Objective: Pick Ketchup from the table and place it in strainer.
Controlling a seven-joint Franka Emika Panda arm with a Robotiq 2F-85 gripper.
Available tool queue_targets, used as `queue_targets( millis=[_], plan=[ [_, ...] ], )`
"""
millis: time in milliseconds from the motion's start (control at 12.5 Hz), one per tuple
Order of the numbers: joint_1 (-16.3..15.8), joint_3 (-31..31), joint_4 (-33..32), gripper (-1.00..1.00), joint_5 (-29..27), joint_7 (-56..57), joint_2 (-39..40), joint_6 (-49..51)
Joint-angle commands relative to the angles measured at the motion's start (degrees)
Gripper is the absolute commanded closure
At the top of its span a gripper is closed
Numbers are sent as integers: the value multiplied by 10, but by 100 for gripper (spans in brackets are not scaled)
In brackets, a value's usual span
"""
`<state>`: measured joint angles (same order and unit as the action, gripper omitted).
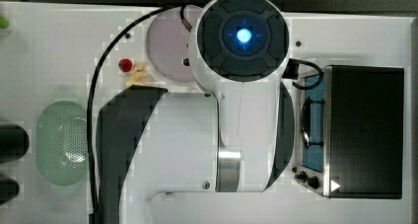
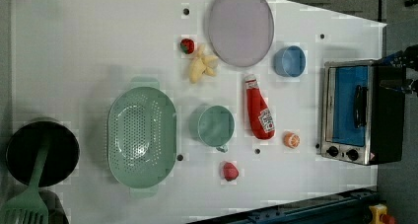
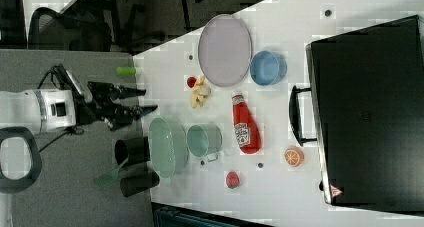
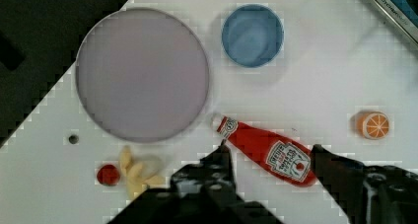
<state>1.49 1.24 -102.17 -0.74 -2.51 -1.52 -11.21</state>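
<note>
The ketchup [image 2: 259, 108] is a red bottle with a white cap and label, lying flat on the white table between the green cup and the toaster oven. It also lies in plain sight in the right view [image 3: 245, 129]. The strainer [image 2: 142, 136], a pale mint oval basket with a perforated bottom, sits on the other side of the cup, with nothing in it [image 1: 61, 142]. My gripper [image 3: 144, 100] hangs well clear of the table, open and holding nothing. In the wrist view the ketchup [image 4: 268, 152] lies far below, between my black fingertips [image 4: 222, 155].
Around the ketchup are a green cup with a handle [image 2: 216, 126], a blue bowl [image 2: 290, 61], a lilac plate [image 2: 240, 25], an orange slice [image 2: 291, 140], a strawberry [image 2: 229, 171], a banana [image 2: 202, 67] and a red ball [image 2: 187, 46]. A toaster oven [image 2: 362, 110] and a black pot [image 2: 42, 152] stand at opposite ends.
</note>
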Motion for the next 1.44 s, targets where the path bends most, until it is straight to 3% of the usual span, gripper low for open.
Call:
queue_targets(
  millis=[80,240,800,1440],
  plan=[
    [59,23,-74,-59,-9,1,-152,133],
    [58,26,-82,-100,-9,4,-148,131],
    [55,60,-164,-100,-9,134,-71,5],
    [51,74,-272,-100,-9,430,53,-234]
  ],
)
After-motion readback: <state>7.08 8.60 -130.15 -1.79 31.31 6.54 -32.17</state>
